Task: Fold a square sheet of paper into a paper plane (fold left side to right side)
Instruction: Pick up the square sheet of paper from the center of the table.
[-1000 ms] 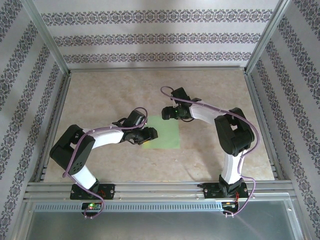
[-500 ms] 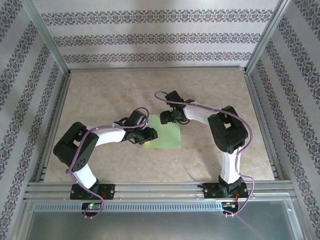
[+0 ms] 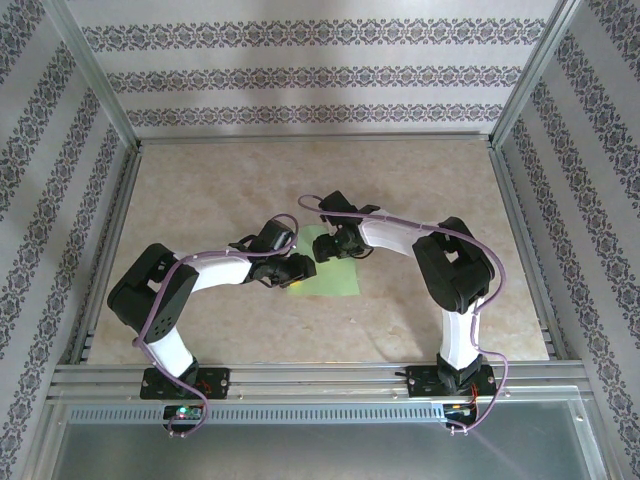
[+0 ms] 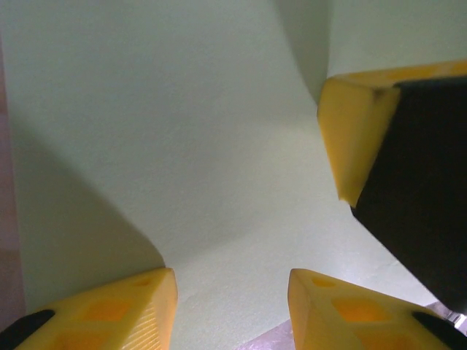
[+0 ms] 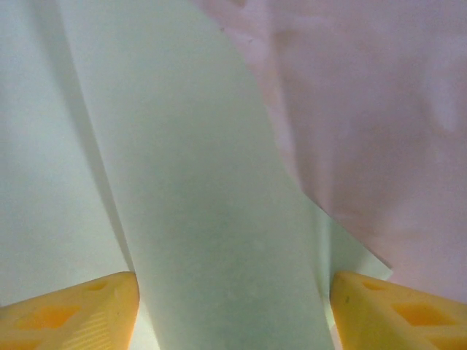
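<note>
The light-green square sheet of paper (image 3: 338, 272) lies at the table's middle. My left gripper (image 3: 300, 268) is at its left edge, open, with its yellow fingers (image 4: 109, 313) standing apart over the sheet of paper (image 4: 182, 146). My right gripper (image 3: 322, 248) sits over the paper's upper right part, close to the left one, and is also open. In the right wrist view a shaded band of paper (image 5: 211, 240) runs between my right gripper's (image 5: 233, 313) spread fingertips (image 5: 73, 313) and looks slightly lifted. One right finger (image 4: 357, 131) shows in the left wrist view.
The beige table (image 3: 200, 190) is bounded by an aluminium frame (image 3: 310, 140) and patterned walls. Bare table surface (image 5: 379, 109) shows beside the paper's edge. Both arm bases stand on the near rail (image 3: 320, 378).
My right gripper has slid left and nearer along the paper's top edge, ending close beside the left gripper. The left gripper has hardly moved.
</note>
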You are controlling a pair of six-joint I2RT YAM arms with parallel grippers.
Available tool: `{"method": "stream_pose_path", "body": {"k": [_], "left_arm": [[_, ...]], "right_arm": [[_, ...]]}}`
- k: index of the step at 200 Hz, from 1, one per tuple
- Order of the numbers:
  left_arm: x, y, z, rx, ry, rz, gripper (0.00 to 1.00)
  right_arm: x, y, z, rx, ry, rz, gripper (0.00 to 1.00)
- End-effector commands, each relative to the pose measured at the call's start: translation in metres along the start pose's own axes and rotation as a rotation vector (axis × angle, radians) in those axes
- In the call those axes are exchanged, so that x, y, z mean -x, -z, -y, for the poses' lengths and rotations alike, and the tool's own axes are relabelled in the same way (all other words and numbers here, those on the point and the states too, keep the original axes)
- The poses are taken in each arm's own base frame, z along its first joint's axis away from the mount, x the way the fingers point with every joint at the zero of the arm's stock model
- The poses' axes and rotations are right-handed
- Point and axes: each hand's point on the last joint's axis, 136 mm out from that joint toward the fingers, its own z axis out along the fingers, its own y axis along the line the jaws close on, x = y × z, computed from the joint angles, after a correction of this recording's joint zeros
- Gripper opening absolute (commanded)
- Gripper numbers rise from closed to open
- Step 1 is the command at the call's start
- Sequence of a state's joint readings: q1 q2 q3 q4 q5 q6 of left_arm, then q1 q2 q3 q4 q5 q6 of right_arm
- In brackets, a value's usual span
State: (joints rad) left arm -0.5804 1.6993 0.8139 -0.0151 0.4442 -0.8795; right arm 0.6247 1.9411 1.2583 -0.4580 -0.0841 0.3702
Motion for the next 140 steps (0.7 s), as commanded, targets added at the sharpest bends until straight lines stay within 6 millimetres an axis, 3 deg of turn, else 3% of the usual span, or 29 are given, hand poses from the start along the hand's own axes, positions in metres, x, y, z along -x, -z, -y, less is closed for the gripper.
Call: {"method": "stream_pose_path", "body": {"k": [1, 37, 67, 105, 140], "left_arm": [[-0.001, -0.005, -0.011, 0.032, 0.023, 0.0, 0.46], [0.003, -0.001, -0.004, 0.008, 0.014, 0.013, 0.49], [0.012, 0.015, 0.0, -0.004, -0.002, 0.052, 0.55], [0.03, 0.058, 0.004, -0.034, -0.04, 0.131, 0.67], [0.055, 0.116, 0.009, -0.208, -0.042, 0.287, 0.77]], "right_arm": [[-0.017, 0.005, -0.009, 0.045, -0.015, -0.059, 0.65], [-0.017, 0.006, -0.014, 0.073, -0.017, -0.062, 0.51], [-0.013, 0.012, -0.018, 0.118, -0.032, -0.051, 0.39], [0.002, 0.04, -0.03, 0.262, -0.045, 0.023, 0.33], [0.014, 0.081, -0.034, 0.392, -0.054, 0.102, 0.3]]}}
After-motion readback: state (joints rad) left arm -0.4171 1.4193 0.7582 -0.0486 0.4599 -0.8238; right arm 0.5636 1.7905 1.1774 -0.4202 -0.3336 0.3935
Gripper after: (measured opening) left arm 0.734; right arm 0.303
